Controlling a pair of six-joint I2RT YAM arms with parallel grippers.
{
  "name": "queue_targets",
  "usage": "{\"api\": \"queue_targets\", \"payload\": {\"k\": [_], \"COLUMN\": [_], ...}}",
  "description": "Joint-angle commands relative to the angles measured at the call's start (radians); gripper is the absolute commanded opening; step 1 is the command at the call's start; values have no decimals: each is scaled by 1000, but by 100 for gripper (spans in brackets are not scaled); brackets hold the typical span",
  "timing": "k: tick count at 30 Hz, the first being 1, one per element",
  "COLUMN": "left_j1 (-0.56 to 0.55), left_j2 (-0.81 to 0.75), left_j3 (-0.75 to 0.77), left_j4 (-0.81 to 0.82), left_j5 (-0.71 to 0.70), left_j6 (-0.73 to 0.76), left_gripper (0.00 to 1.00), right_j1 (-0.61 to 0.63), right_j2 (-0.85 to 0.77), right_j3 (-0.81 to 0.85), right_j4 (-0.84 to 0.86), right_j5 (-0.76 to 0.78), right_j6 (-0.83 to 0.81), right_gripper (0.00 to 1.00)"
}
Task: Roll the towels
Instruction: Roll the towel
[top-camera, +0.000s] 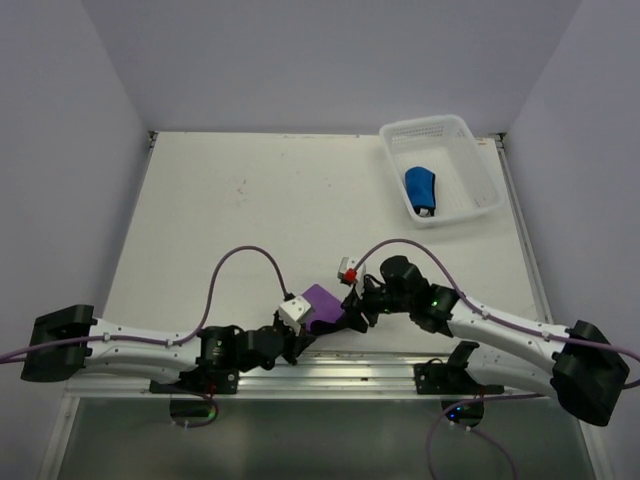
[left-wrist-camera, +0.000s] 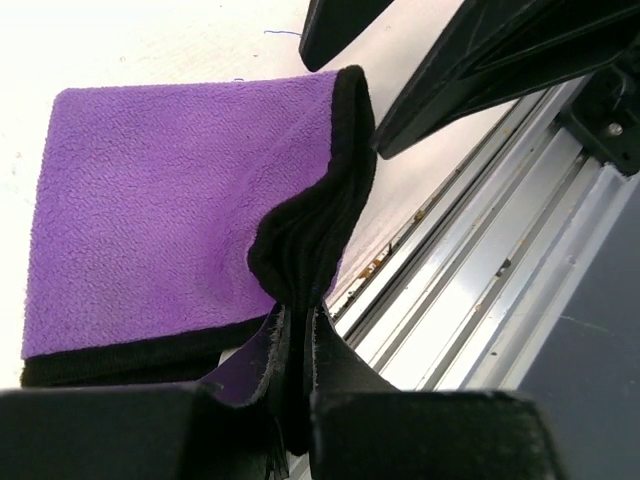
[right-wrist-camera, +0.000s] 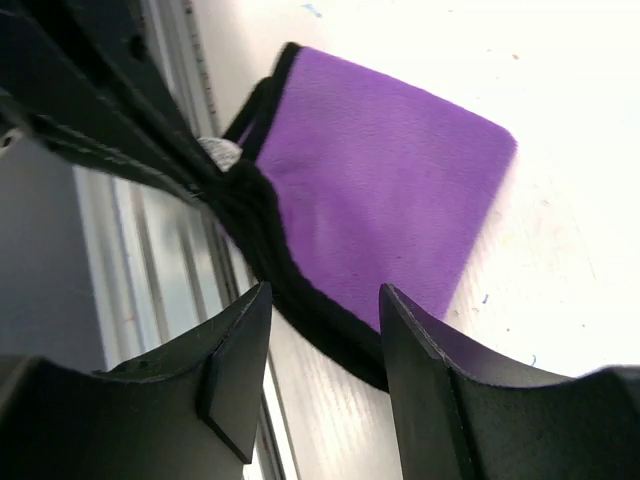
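Note:
The purple towel with its dark hem lies folded at the table's near edge, between my two grippers. My left gripper is shut on the dark hem at the towel's near corner, and the cloth bunches up where it is pinched. My right gripper is open, its jaws straddling the towel's dark hem without gripping it; the purple face lies beyond. The blue towel lies rolled in the white basket at the far right.
A metal rail runs along the table's near edge just beside the towel, also seen in the left wrist view. The white tabletop stretches behind. The basket stands near the far right corner.

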Motion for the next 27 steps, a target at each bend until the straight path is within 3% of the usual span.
{"api": "queue_targets", "payload": {"k": [1, 8, 15, 19, 27], "left_j1": [-8, -8, -8, -8, -8], "left_j2": [-30, 7, -88, -116, -91], "left_j3": [-43, -46, -85, -88, -89], "left_j4": [111, 113, 75, 47, 52], "left_j5": [3, 26, -2, -9, 9], "left_j6": [-75, -105, -154, -162, -170], "left_gripper": [0, 0, 0, 0, 0], "right_j1": [-5, -3, 67, 237, 360], "right_j2": [-11, -78, -99, -27, -25], "right_j3": [-41, -77, -136, -81, 7], "right_j4": [128, 138, 207, 97, -34], "right_j5": [94, 144, 110, 269, 473], "right_j6": [67, 46, -27, -130, -250], "right_gripper": [51, 51, 58, 58, 58]}}
